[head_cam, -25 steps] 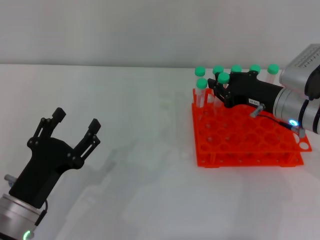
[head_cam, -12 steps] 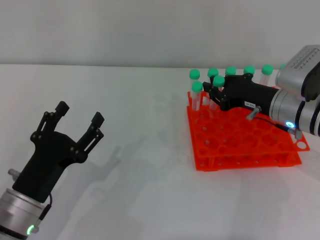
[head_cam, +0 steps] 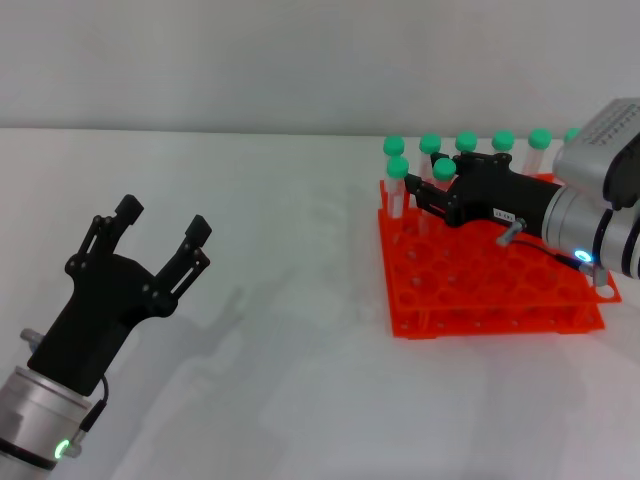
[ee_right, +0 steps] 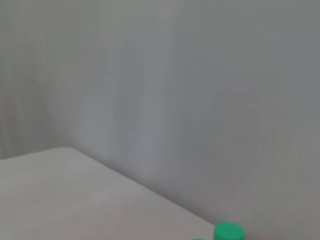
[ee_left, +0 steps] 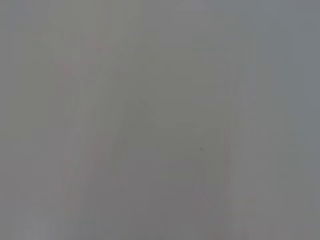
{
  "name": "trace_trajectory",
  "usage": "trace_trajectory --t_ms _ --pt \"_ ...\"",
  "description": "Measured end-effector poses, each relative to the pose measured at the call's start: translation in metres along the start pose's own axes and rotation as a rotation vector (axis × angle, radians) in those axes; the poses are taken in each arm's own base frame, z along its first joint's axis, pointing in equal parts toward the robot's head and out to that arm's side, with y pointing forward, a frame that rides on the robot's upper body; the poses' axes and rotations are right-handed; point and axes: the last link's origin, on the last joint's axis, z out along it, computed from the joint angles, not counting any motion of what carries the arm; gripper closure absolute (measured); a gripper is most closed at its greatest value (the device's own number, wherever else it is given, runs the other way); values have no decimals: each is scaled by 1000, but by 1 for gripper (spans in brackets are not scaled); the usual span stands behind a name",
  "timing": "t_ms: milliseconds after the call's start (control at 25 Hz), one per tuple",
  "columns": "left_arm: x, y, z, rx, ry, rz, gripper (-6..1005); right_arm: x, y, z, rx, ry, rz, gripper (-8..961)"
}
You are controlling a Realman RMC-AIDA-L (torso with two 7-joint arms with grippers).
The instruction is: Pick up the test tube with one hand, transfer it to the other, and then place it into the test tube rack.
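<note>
Since half a second ago the right gripper [head_cam: 432, 190] has eased slightly down, and the capped tube in it now sits lower; the left gripper [head_cam: 160, 228] has drifted a little up and rightward. The right gripper's jaws are closed on the test tube [head_cam: 443, 172], whose green cap shows just above the fingertips, with the tube body hidden among the fingers and rack holes. Close around it stand the other green-capped tubes [head_cam: 398, 180] along the far row of the test tube rack [head_cam: 490, 290], one just beside the held tube on its left, the rest lined up behind the gripper's body. The rack rests on the white table [head_cam: 300, 300], right of centre. The left gripper hangs well apart at the near left, jaws spread wide and holding nothing. The right wrist view shows only one green cap [ee_right: 229, 232] and a sliver of another at its edge against the wall; the left wrist view shows nothing discernible
</note>
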Motion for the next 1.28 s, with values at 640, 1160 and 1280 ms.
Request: trace_trajectory --t_ms 640,1160,1280 --pt "0 0 2 -5 1 -2 123 3 0 -21 -5 -67 35 134" --pt "0 4 6 -29 2 -2 123 19 -39 -100 206 -329 58 78" --pt "0 4 7 -31 -1 -2 123 42 -57 -134 465 -394 -53 79"
